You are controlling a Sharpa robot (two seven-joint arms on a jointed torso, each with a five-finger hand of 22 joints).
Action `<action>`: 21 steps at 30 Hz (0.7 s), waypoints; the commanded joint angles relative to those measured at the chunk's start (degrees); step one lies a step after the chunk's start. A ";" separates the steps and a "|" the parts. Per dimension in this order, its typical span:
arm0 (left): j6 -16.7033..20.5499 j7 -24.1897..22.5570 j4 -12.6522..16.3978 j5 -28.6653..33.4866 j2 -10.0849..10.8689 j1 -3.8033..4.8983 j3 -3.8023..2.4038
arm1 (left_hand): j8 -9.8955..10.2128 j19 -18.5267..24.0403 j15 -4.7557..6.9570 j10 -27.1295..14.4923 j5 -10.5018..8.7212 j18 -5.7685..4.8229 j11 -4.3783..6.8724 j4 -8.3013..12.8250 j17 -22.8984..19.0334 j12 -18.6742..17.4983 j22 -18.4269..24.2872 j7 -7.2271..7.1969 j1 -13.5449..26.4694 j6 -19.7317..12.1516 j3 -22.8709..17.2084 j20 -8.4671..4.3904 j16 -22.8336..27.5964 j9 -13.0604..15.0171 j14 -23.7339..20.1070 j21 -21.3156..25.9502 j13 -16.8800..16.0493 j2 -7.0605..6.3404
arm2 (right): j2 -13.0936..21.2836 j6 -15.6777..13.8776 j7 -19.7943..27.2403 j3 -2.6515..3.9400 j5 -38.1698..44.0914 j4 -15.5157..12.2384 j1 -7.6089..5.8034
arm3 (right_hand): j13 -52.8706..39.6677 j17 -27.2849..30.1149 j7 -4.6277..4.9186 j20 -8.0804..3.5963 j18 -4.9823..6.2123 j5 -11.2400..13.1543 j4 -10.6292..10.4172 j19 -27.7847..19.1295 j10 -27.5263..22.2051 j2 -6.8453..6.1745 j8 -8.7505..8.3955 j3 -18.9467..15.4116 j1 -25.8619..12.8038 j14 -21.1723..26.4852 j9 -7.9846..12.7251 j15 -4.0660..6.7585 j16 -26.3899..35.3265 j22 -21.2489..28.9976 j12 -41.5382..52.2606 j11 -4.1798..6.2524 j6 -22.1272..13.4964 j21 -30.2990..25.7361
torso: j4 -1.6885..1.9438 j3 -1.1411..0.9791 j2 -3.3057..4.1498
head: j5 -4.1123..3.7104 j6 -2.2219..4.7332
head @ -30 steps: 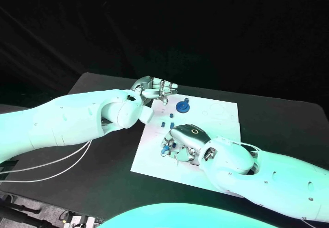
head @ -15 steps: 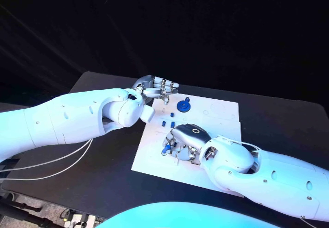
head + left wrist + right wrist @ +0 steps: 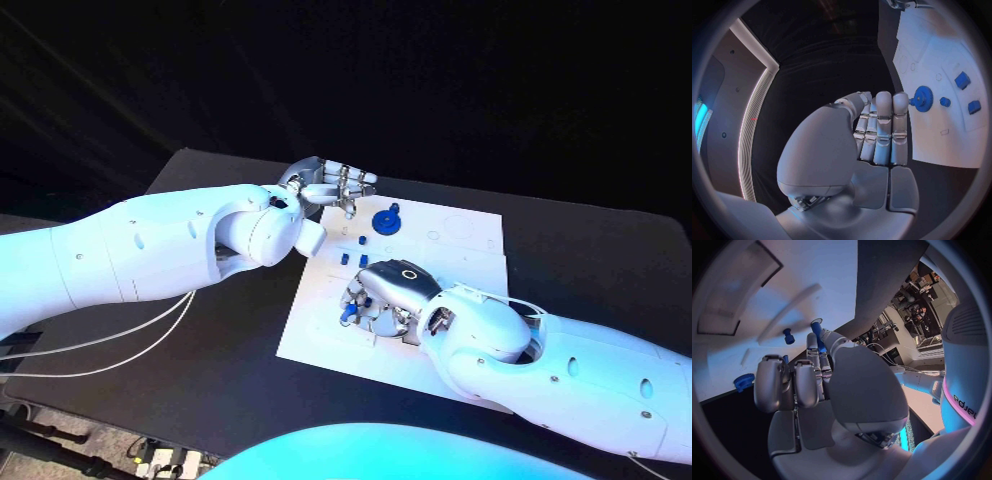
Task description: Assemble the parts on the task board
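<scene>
Low over the near half of the task board (image 3: 320, 340), the right hand (image 3: 387, 300) pinches a small blue peg (image 3: 816, 331) at its fingertips. I judge it should settle the peg straight into its hole, pressing gently without tilting. Left hand (image 3: 326, 184) hovers at the board's far corner, fingers pressed together and holding nothing, near the blue gear (image 3: 385, 223).

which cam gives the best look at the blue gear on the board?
Left wrist view: the blue gear sits unobstructed on the task board, teeth visible, just past the left robot hand. Head view shows it smaller. Right wrist view catches it partly, at the board's edge.
</scene>
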State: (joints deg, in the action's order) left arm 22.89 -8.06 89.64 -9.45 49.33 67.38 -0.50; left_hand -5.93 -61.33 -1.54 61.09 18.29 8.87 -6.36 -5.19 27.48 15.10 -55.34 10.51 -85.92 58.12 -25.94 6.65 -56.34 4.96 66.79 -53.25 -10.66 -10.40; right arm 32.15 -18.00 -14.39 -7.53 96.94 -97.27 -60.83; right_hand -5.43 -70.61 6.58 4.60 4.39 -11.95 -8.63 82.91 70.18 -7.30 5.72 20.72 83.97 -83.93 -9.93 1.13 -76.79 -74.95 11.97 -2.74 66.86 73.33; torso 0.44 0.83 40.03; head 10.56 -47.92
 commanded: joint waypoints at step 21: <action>-1.16 0.08 0.10 0.17 0.05 0.06 -0.03 | 0.07 0.57 -0.04 -0.49 0.02 0.80 -0.06 0.43 -0.15 0.57 0.00 0.06 -0.02 -0.34 0.09 -0.05 0.32 -0.10 -0.29 0.38 -0.11 0.72 | 0.61 2.73 -0.86 -0.29 1.42 -0.51 0.40 | 0.01 -0.01 0.04 -0.05 -0.95 -0.18 0.13 0.11 0.07 0.21 0.16 0.41 0.28 -2.56 -0.09 0.39 -0.30 -9.17 -0.41 -0.10 0.32 -0.19 | 0.02 0.02 -0.01 | 0.15 -0.04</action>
State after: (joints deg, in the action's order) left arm 22.75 -7.86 89.63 -9.45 49.44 67.38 -0.49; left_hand -5.93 -61.12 -1.54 61.09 18.29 8.88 -6.36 -5.03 27.38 15.53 -55.34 10.51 -85.92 58.12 -25.78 6.45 -56.34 4.91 66.79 -53.25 -10.73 -10.40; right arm 32.77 -17.08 -14.70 -7.70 97.42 -97.84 -60.59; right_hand -5.41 -70.60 6.60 4.60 4.39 -11.76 -8.45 82.91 70.18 -7.36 5.75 20.88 83.91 -83.93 -9.91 1.13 -76.79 -74.93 11.78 -2.75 66.87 73.33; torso 0.43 0.82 40.02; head 10.73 -47.91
